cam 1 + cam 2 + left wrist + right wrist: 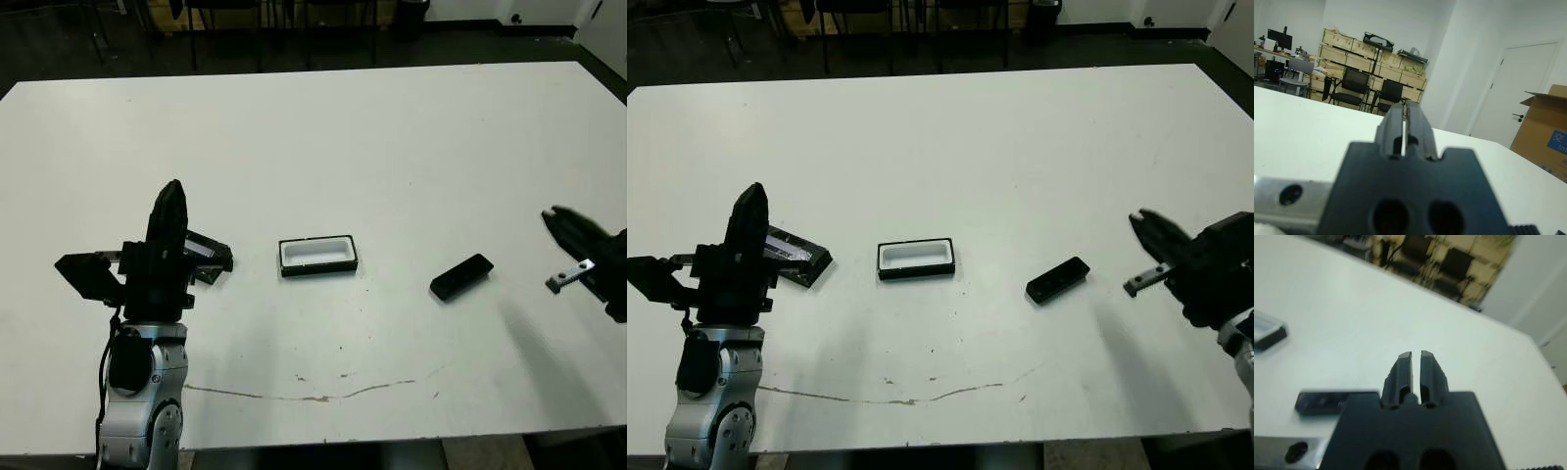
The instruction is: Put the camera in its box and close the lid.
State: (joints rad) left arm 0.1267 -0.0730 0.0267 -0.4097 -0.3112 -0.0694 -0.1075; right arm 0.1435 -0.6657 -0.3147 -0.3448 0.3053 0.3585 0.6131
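The camera (461, 277), a slim black bar, lies flat on the white table right of centre; it also shows blurred in the right wrist view (1327, 400). The box (317, 256), a shallow black tray with white lining, sits open and empty at the centre. The lid (794, 255) lies flat to the box's left, silvery panel up. My left gripper (171, 201) is raised near the lid, shut and holding nothing. My right gripper (554, 220) hovers right of the camera, apart from it, fingers (1405, 367) together with nothing between them.
A thin brown scratch line (313, 397) runs along the table near its front edge. Dark chairs (235, 20) stand beyond the far edge. The left wrist view shows shelves, chairs and a cardboard carton (1547, 127) past the table.
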